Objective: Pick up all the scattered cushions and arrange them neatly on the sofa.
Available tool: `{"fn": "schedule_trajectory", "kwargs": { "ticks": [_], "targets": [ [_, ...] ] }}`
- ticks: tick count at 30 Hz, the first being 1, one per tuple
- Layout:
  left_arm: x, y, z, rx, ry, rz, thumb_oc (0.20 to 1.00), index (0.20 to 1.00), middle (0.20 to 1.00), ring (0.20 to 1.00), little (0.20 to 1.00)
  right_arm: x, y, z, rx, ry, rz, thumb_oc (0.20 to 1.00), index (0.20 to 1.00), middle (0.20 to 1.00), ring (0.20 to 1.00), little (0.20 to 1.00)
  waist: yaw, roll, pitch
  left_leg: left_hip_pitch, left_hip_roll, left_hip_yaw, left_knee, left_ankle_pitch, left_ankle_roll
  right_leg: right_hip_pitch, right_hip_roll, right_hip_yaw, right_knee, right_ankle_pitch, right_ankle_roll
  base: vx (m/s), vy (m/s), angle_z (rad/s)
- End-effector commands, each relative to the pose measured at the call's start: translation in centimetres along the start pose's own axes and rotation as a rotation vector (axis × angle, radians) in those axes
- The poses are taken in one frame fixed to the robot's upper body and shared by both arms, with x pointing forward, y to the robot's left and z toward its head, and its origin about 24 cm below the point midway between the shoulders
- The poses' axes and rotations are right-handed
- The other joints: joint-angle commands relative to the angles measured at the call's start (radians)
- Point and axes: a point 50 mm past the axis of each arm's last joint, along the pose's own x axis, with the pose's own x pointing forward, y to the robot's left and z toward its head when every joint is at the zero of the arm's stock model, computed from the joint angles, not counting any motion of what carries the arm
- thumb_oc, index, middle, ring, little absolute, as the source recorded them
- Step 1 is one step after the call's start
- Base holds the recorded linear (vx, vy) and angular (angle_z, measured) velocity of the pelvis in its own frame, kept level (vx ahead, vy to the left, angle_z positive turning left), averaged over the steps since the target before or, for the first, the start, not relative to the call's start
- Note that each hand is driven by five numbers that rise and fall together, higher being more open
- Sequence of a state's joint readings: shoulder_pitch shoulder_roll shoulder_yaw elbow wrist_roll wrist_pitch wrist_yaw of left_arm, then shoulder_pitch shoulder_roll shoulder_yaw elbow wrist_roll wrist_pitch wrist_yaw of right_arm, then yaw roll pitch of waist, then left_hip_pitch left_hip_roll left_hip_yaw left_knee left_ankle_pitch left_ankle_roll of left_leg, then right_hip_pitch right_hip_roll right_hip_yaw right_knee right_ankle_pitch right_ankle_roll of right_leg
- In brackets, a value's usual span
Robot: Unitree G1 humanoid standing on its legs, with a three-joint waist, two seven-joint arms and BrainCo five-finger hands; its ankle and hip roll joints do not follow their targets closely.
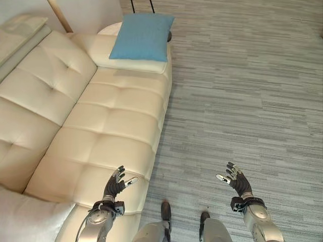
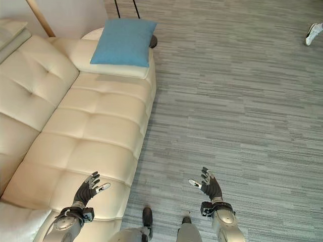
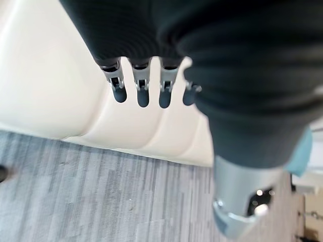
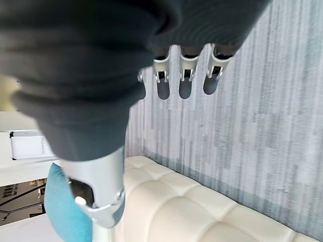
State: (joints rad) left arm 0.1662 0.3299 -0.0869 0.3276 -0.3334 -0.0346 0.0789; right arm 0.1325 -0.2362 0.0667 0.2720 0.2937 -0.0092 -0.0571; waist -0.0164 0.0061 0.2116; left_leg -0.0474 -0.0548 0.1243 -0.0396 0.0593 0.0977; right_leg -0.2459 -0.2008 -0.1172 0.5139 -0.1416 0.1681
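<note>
Two empty robot hands held out low over a sofa edge and floor, with one blue cushion at the sofa's far end.

Nearest, the left hand [image 1: 114,187] hovers above the front edge of the cream tufted leather sofa [image 1: 101,121], fingers straight and spread, holding nothing. The right hand [image 1: 237,181] hovers over the grey striped carpet floor [image 1: 242,91], well apart from the sofa, fingers likewise spread and empty. A pale cream cushion [image 1: 25,217] lies on the near end of the sofa seat, beside the left arm. At the far end, a square blue fabric cushion [image 1: 142,36] rests flat on the sofa's armrest. A person's white shoe [image 2: 314,33] shows at the far floor edge.
</note>
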Motion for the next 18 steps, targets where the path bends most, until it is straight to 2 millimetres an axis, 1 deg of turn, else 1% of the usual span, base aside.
{"fn": "schedule_trajectory", "kwargs": {
  "ticks": [1,3,4,5,6,7,8,9,10,11,12,13,14,15,16,17,18],
  "targets": [
    [0.2,0.1,2.5,0.0,-0.121,-0.008,1.0,1.0,1.0,1.0,1.0,0.5,-0.6,2.1,-0.031,-0.088,0.0,1.0,1.0,1.0,1.0,1.0,-0.024,0.0,0.021,0.021,0.068,-0.017,0.026,-0.133,-0.083,0.062,0.049,-0.086,-0.22,0.053,-0.023,0.29,-0.07,-0.38],
    [0.4,-0.1,2.8,-0.008,-0.13,-0.011,1.0,1.0,1.0,1.0,1.0,0.4,-0.7,2.0,-0.031,-0.083,-0.007,1.0,1.0,1.0,1.0,1.0,-0.034,-0.002,0.03,0.054,0.068,-0.004,0.017,-0.153,-0.088,0.014,0.056,-0.135,-0.292,0.084,-0.032,0.28,-0.144,-0.39],
    [0.7,-0.3,3.3,-0.023,-0.146,-0.015,1.0,1.0,1.0,1.0,1.0,0.4,-0.7,1.6,-0.027,-0.073,-0.017,1.0,1.0,1.0,1.0,1.0,-0.042,-0.004,0.035,0.077,0.075,0.003,0.017,-0.173,-0.098,-0.016,0.052,-0.182,-0.354,0.109,-0.029,0.25,-0.145,-0.34],
    [0.7,-0.3,3.3,-0.023,-0.147,-0.016,1.0,1.0,1.0,1.0,1.0,0.4,-0.7,1.7,-0.027,-0.073,-0.017,1.0,1.0,1.0,1.0,1.0,-0.042,-0.003,0.036,0.078,0.076,0.002,0.017,-0.174,-0.099,-0.013,0.053,-0.184,-0.356,0.11,-0.03,0.37,-0.22,-0.25],
    [0.6,-0.6,3.2,-0.025,-0.146,-0.033,1.0,1.0,1.0,1.0,1.0,-0.1,-0.9,1.1,-0.019,-0.057,-0.022,1.0,1.0,1.0,1.0,1.0,-0.05,-0.01,0.025,0.104,0.07,0.004,0.025,-0.207,-0.104,0.032,0.065,-0.17,-0.424,0.113,-0.04,0.19,-0.114,-0.03],
    [0.6,-0.5,3.2,-0.024,-0.146,-0.032,1.0,1.0,1.0,1.0,1.0,-0.1,-0.8,1.1,-0.018,-0.058,-0.022,1.0,1.0,1.0,1.0,1.0,-0.05,-0.012,0.023,0.101,0.068,0.004,0.025,-0.204,-0.104,0.031,0.064,-0.17,-0.427,0.117,-0.04,0.31,-0.176,-0.02],
    [0.6,-0.7,2.8,-0.034,-0.133,-0.034,1.0,1.0,1.0,1.0,1.0,-0.2,-1.0,0.8,-0.008,-0.053,-0.025,1.0,1.0,1.0,1.0,1.0,-0.052,-0.01,0.015,0.116,0.074,0.008,0.043,-0.227,-0.107,0.049,0.073,-0.163,-0.423,0.113,-0.052,0.39,-0.234,0.19],
    [0.7,-1.5,2.0,-0.099,-0.097,-0.041,1.0,1.0,1.0,1.0,1.0,-0.2,-1.4,0.9,0.008,-0.053,-0.036,1.0,1.0,1.0,1.0,1.0,-0.058,-0.006,0.005,0.102,0.099,0.012,0.174,-0.266,-0.129,0.091,0.09,-0.16,-0.425,0.087,-0.085,0.39,-0.234,0.16],
    [0.7,-1.5,2.1,-0.099,-0.098,-0.041,1.0,1.0,1.0,1.0,1.0,-0.2,-1.3,0.9,0.008,-0.053,-0.035,1.0,1.0,1.0,1.0,1.0,-0.059,-0.008,0.003,0.098,0.097,0.011,0.174,-0.263,-0.129,0.088,0.088,-0.16,-0.427,0.089,-0.085,0.34,-0.222,0.13],
    [0.8,-1.7,2.0,-0.114,-0.091,-0.042,1.0,1.0,1.0,1.0,1.0,-0.1,-1.6,1.1,0.01,-0.058,-0.041,1.0,1.0,1.0,1.0,1.0,-0.057,-0.007,0.003,0.076,0.103,0.01,0.24,-0.252,-0.134,0.105,0.093,-0.156,-0.434,0.081,-0.096,0.22,-0.13,-0.06],
    [0.8,-1.8,2.0,-0.132,-0.092,-0.036,1.0,1.0,1.0,1.0,1.0,-0.1,-1.9,1.5,0.017,-0.072,-0.053,1.0,1.0,1.0,1.0,1.0,-0.045,-0.005,0.013,0.03,0.106,-0.019,0.35,-0.211,-0.147,0.14,0.111,-0.146,-0.448,0.061,-0.116,0.22,-0.13,-0.02],
    [0.8,-1.7,2.0,-0.131,-0.092,-0.036,1.0,1.0,1.0,1.0,1.0,-0.1,-1.9,1.5,0.018,-0.073,-0.053,1.0,1.0,1.0,1.0,1.0,-0.047,-0.007,0.01,0.026,0.103,-0.021,0.348,-0.207,-0.146,0.137,0.109,-0.148,-0.45,0.064,-0.116,0.22,-0.106,0.0],
    [0.8,-1.8,2.1,-0.129,-0.095,-0.037,1.0,1.0,1.0,1.0,1.0,-0.1,-2.0,1.7,0.022,-0.078,-0.053,1.0,1.0,1.0,1.0,1.0,-0.042,-0.01,0.012,-0.003,0.097,-0.04,0.369,-0.193,-0.148,0.152,0.111,-0.143,-0.459,0.056,-0.118,0.16,-0.042,-0.14],
    [0.8,-1.7,2.0,-0.124,-0.093,-0.035,1.0,1.0,1.0,1.0,1.0,-0.1,-2.2,1.8,0.022,-0.081,-0.058,1.0,1.0,1.0,1.0,1.0,-0.036,-0.018,0.011,-0.037,0.091,-0.051,0.361,-0.198,-0.146,0.168,0.107,-0.14,-0.47,0.047,-0.116,0.25,-0.049,-0.16],
    [0.7,-1.7,1.9,-0.12,-0.09,-0.035,1.0,1.0,1.0,1.0,1.0,-0.1,-2.3,1.8,0.02,-0.082,-0.06,1.0,1.0,1.0,1.0,1.0,-0.032,-0.023,0.009,-0.056,0.091,-0.052,0.339,-0.208,-0.143,0.181,0.104,-0.14,-0.478,0.041,-0.114,0.37,-0.003,-0.1],
    [0.6,-1.6,1.7,-0.116,-0.08,-0.03,1.0,1.0,1.0,1.0,1.0,-0.2,-2.6,1.8,0.006,-0.08,-0.063,1.0,1.0,1.0,1.0,1.0,-0.019,-0.027,0.007,-0.096,0.094,-0.052,0.285,-0.198,-0.141,0.216,0.103,-0.136,-0.495,0.025,-0.109,0.29,0.012,0.02],
    [0.6,-1.6,1.7,-0.116,-0.08,-0.03,1.0,1.0,1.0,1.0,1.0,-0.2,-2.6,1.8,0.006,-0.08,-0.063,1.0,1.0,1.0,1.0,1.0,-0.019,-0.028,0.009,-0.093,0.093,-0.051,0.283,-0.198,-0.141,0.219,0.103,-0.136,-0.496,0.025,-0.109,0.3,0.039,0.05]
  ]
}}
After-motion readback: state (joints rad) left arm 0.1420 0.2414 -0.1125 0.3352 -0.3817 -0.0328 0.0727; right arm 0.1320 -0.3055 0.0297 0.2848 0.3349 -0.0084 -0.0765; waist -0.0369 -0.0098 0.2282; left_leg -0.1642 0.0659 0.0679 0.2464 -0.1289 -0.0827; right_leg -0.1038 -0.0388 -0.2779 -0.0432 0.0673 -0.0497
